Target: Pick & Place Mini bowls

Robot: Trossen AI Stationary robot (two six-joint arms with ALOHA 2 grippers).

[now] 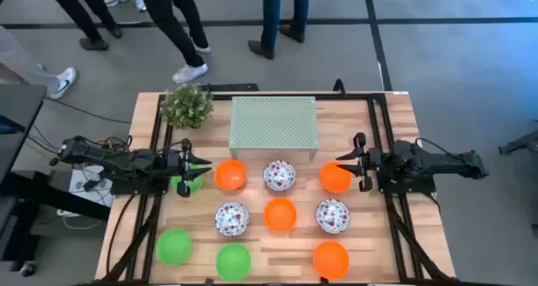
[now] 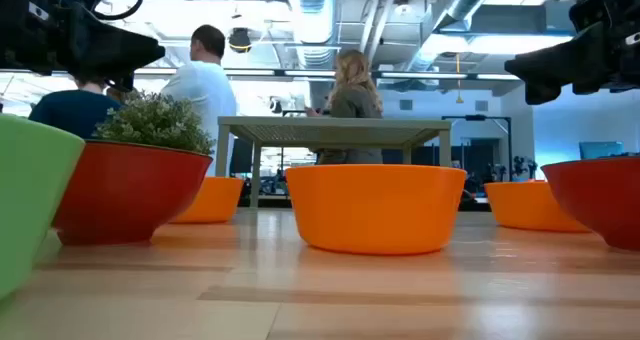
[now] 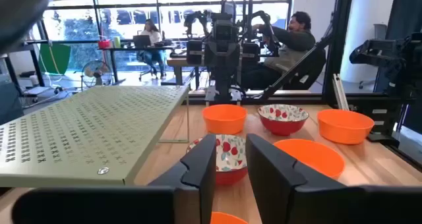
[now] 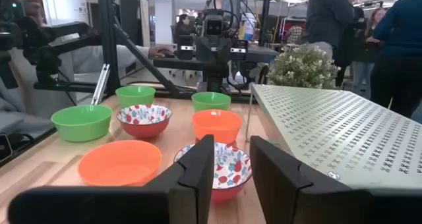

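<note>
Ten mini bowls sit upright on their bases on the wooden table: green ones, orange ones, and white-and-red floral ones. My left gripper hovers open over the table's left side, above the green bowl there, pointing right. In its wrist view its fingers frame a floral bowl farther off. My right gripper hovers open just right of the orange bowl, pointing left; its wrist view shows a floral bowl beyond it.
A pale green perforated stand stands at the table's far middle, with a small bushy plant to its left. Black frame rails run along both sides. People stand beyond the far edge. Bare wood shows between the bowl rows.
</note>
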